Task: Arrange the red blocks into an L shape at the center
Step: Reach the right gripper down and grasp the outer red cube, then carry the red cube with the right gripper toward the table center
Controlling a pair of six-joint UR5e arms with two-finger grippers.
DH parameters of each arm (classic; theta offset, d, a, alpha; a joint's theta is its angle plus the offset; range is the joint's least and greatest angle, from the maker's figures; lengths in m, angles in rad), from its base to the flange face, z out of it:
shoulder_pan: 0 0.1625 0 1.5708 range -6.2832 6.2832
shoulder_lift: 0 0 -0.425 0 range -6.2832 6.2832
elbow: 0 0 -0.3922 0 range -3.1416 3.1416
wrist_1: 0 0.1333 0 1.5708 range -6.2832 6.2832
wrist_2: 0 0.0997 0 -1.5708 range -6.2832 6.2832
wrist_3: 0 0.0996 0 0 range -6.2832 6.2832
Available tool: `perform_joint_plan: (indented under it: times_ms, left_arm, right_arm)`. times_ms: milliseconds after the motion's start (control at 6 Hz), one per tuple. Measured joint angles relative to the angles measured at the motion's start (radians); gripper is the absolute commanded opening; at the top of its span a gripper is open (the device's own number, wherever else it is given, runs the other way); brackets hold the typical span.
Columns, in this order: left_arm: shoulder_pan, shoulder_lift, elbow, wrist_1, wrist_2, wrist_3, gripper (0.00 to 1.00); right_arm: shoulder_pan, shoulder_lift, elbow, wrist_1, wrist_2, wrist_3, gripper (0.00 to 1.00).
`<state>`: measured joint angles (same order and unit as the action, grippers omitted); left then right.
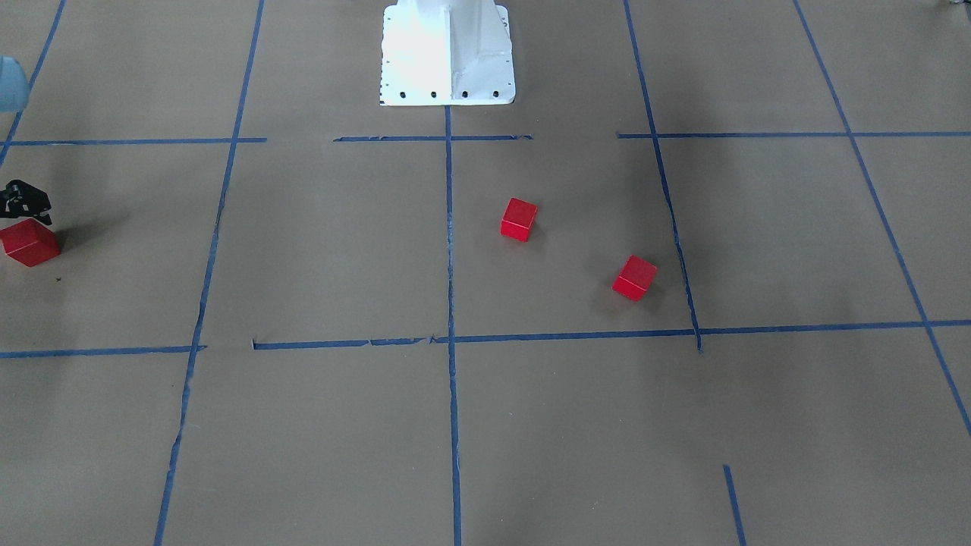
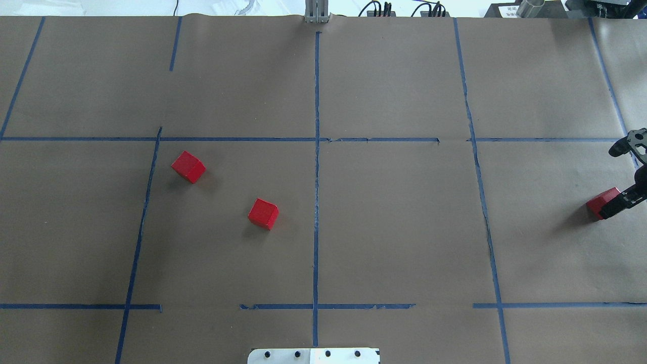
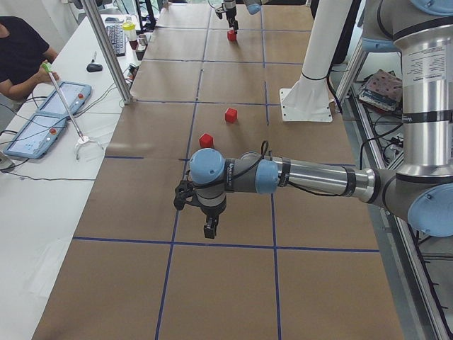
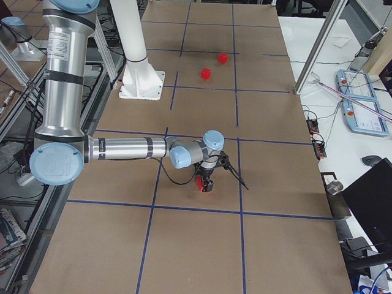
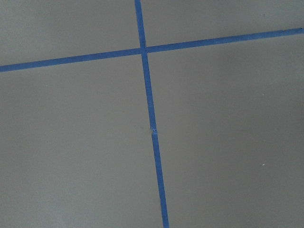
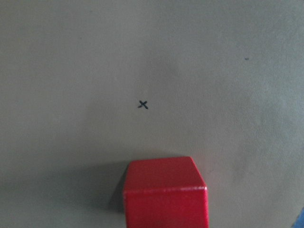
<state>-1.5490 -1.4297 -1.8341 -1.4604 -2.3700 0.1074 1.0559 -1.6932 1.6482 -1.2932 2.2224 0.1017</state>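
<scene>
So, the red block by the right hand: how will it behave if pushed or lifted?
The block is a flat-faced cube, so it will likely slide, not roll. Its faces look smooth, so a loose grip may slip. It seems rigid.

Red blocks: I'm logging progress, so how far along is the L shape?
Done: nothing yet; no blocks touch. Two red blocks lie apart on the left of the middle tape line. In hand: the right gripper looks open at the third block, far right. Remaining: bring all three to the center and join them into an L.
</scene>
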Motion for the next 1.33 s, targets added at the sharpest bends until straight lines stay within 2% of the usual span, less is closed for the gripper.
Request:
perform_joint_plan:
  times_ms: [167, 333, 500, 667, 833, 1167, 1333]
  left_arm:
    - [0.000, 0.000, -0.002, 0.000, 0.000, 0.000, 1.00]
    - [0.000, 0.001, -0.004, 0.000, 0.000, 0.001, 1.00]
    - [0.000, 0.001, -0.004, 0.000, 0.000, 0.001, 1.00]
    - [0.000, 0.001, -0.004, 0.000, 0.000, 0.001, 1.00]
    - [0.000, 0.002, -0.004, 0.000, 0.000, 0.002, 1.00]
    - [0.000, 0.002, -0.005, 0.000, 0.000, 0.002, 1.00]
    - [0.000, 0.001, -0.005, 0.000, 0.000, 0.002, 1.00]
  right_arm:
    - [-0.011, 0.012, -0.013, 0.000, -0.001, -0.001, 0.90]
    - [-0.019, 0.025, -0.027, 0.000, -0.002, -0.003, 0.40]
    - [-0.022, 0.035, -0.038, 0.001, -0.002, -0.005, 0.05]
    - [-0.022, 0.044, -0.039, 0.001, -0.002, -0.007, 0.00]
    - [-0.021, 0.052, -0.022, -0.001, -0.001, -0.006, 0.00]
    - [-0.032, 0.059, 0.099, -0.047, 0.009, 0.055, 0.00]
    - [-0.067, 0.107, 0.180, -0.121, 0.015, 0.182, 0.00]
